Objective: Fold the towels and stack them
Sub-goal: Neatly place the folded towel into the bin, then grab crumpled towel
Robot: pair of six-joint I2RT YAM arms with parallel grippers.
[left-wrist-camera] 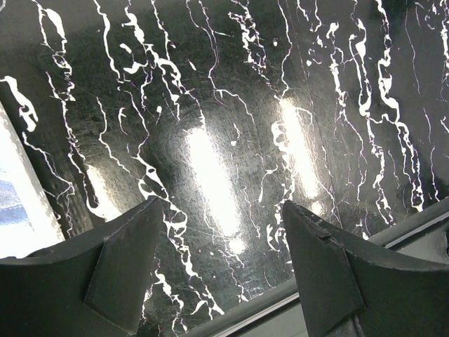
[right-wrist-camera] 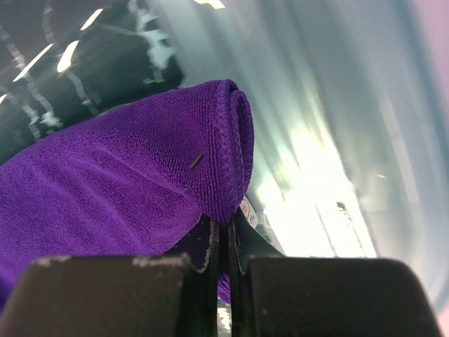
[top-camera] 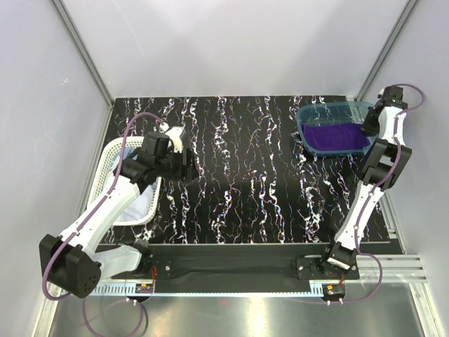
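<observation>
- Two towels show: the purple towel (top-camera: 332,137) lies in the bin (top-camera: 330,106) at the far right, and a pale towel (top-camera: 144,203) sits in the basket (top-camera: 112,160) at the left. I see no third one.
- The right gripper (right-wrist-camera: 224,235) reaches into the bin. Its jaws are almost together and pinch the purple towel's folded edge, with cloth showing between them. A small tag (right-wrist-camera: 245,209) peeks out just beside the pinch.
- The left gripper (left-wrist-camera: 221,232) hangs wide over the bare table (top-camera: 245,161) next to the basket, with nothing between its jaws.
- Handling, as I judge it:
  - The purple towel is light, soft, looped cloth, so it should drape and sag from any single hold. It is neither slippery nor fragile.
  - The rolled fold at the edge is thick, so a pinch there grips several layers and should hold well. The layers may slide apart once lifted.
  - A corner or hem is the best place to hold it for spreading, and two corners, one per gripper, would keep it flat.
  - The pale towel looks bunched in the basket, so take whichever edge lies on top.
</observation>
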